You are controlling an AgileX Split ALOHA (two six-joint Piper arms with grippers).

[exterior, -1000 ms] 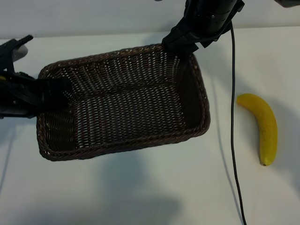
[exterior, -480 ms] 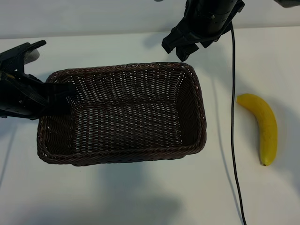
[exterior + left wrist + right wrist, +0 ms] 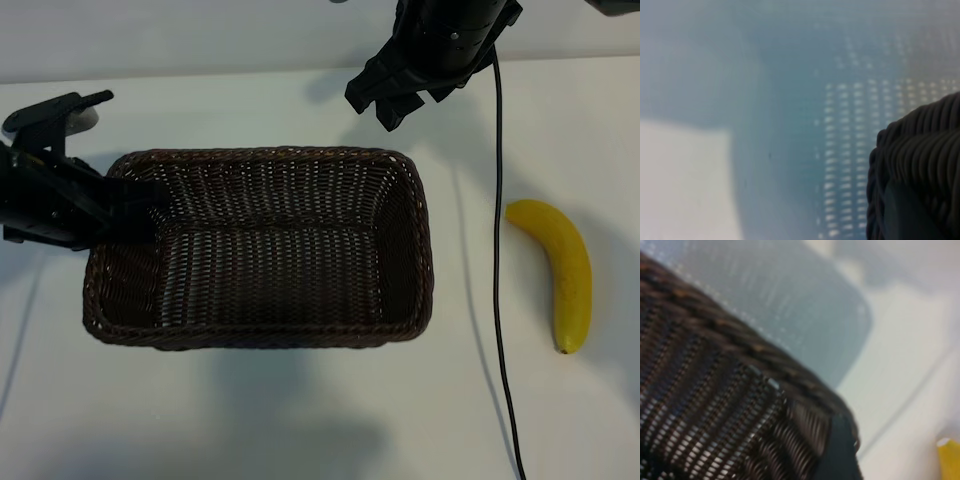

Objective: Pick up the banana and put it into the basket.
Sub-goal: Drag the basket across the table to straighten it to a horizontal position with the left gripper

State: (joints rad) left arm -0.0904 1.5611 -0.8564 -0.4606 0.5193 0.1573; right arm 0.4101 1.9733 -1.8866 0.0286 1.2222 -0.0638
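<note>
Left gripper [image 3: 135,205] clamps wicker basket [image 3: 300,165] rim, holding it up off the table; right gripper [image 3: 385,100] hangs open above; banana [image 3: 562,270] untouched on table [image 3: 300,420]

The left gripper [image 3: 140,205] jaws are clamped over the basket [image 3: 405,250] rim. The right arm [image 3: 440,45] is cut off at the exterior view's top. The banana [image 3: 950,460] shows only as a blurred corner in the right wrist view.

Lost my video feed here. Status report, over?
Left gripper clamped on the basket rim at its left end. Right gripper open, above the far rim. Banana on the table right of the basket, cable lying between.
</note>
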